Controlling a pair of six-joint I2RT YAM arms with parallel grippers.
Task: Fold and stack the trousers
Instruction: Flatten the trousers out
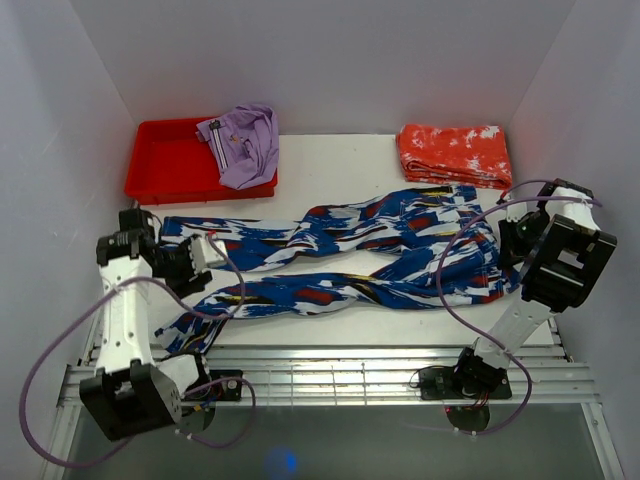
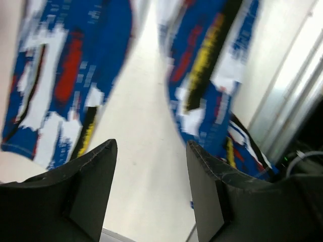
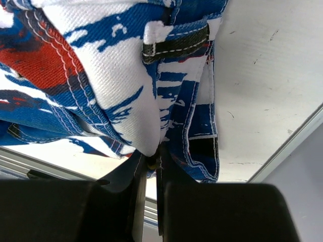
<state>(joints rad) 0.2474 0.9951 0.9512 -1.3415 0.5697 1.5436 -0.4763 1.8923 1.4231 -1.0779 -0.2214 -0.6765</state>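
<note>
The trousers (image 1: 350,255) lie spread across the table, both legs pointing left, waist at the right. My left gripper (image 1: 192,262) is open and empty, between the two leg ends; in the left wrist view (image 2: 150,166) bare table shows between its fingers, with a leg (image 2: 55,85) on each side. My right gripper (image 1: 512,240) is shut on the waistband; in the right wrist view (image 3: 151,164) the fabric (image 3: 111,75) is pinched between the closed fingers.
A red tray (image 1: 165,160) at the back left holds a lilac garment (image 1: 245,140). A folded orange-red garment (image 1: 455,152) lies at the back right. White walls enclose the table. A metal rail (image 1: 330,370) runs along the near edge.
</note>
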